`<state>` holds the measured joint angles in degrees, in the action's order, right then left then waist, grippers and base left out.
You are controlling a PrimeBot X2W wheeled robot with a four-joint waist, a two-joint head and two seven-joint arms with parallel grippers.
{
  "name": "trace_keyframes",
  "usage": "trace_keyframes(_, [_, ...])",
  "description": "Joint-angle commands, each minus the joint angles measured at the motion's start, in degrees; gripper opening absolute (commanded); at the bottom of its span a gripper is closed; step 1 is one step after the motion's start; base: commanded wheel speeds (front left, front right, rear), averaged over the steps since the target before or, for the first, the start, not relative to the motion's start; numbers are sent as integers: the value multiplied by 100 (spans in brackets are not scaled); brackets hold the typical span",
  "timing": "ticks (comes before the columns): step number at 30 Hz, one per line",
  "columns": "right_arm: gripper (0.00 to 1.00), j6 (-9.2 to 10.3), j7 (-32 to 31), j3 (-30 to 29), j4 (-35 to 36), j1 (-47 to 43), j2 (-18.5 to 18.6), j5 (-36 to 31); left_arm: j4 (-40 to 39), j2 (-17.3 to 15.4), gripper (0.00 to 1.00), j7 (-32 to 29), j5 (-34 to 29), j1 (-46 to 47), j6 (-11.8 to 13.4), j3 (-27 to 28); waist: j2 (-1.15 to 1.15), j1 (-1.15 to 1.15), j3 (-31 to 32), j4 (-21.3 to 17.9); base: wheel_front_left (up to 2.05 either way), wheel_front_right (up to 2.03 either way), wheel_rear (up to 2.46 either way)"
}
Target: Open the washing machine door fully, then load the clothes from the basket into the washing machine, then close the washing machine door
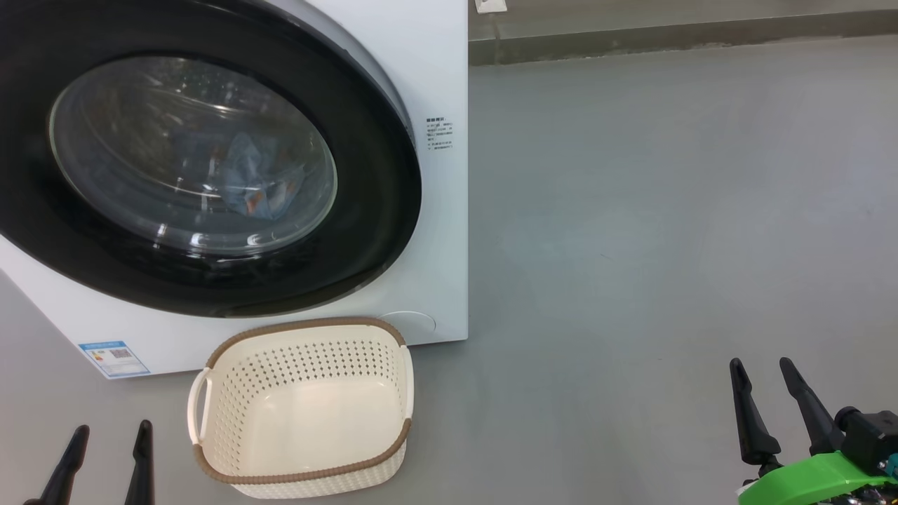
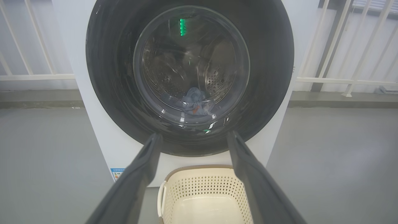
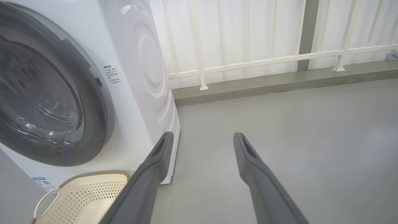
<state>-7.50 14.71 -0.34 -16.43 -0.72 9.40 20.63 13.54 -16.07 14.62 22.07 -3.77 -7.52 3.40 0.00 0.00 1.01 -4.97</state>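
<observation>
The white washing machine (image 1: 438,63) fills the upper left of the head view, and its round black-rimmed door (image 1: 379,182) lies flat against the front, closed. Through the glass I see light blue clothes (image 1: 256,179) with orange prints inside the drum, also clothes (image 2: 194,101) in the left wrist view. The cream basket (image 1: 302,473) stands on the floor in front of the machine and holds nothing. My left gripper (image 1: 109,435) is open at the lower left, beside the basket. My right gripper (image 1: 761,372) is open at the lower right, far from the machine.
Grey floor (image 1: 666,210) spreads to the right of the machine. A low kerb (image 3: 279,84) and a white railing (image 3: 264,60) run along the back. A blue label (image 1: 114,356) sits at the machine's lower left corner.
</observation>
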Motion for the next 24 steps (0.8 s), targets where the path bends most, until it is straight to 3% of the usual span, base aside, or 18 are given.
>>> trace_keyframes(1, [100, 1, 29, 91, 156, 36, 103, -67, -138, -121, 100, 38, -11, 147, 3, 230, 0, 0, -3, 2, 0, 0, 0])
trace_keyframes(14, [100, 1, 29, 101, 173, 59, 120, -78, -137, -121, 100, 38, 12, 150, 3, 211, 0, 0, -24, 26, 0, 0, 0])
trace_keyframes(15, [0, 0, 0, 1, 12, 1, 2, -6, -2, 3, 0, 0, 3, 0, 0, 1, 0, 0, -25, 26, 0, 0, 0])
trace_keyframes(21, [0, 0, -37, 33, -353, -95, -221, 36, 319, 357, 0, -19, 35, -13, 1, -112, 0, 1, -27, 28, 0, 0, 0])
trace_keyframes(24, [0, 0, -88, 16, -342, -73, -231, 207, 314, 380, 0, -76, 202, 13, 1, -96, 0, 3, -27, 40, 0, 0, 0])
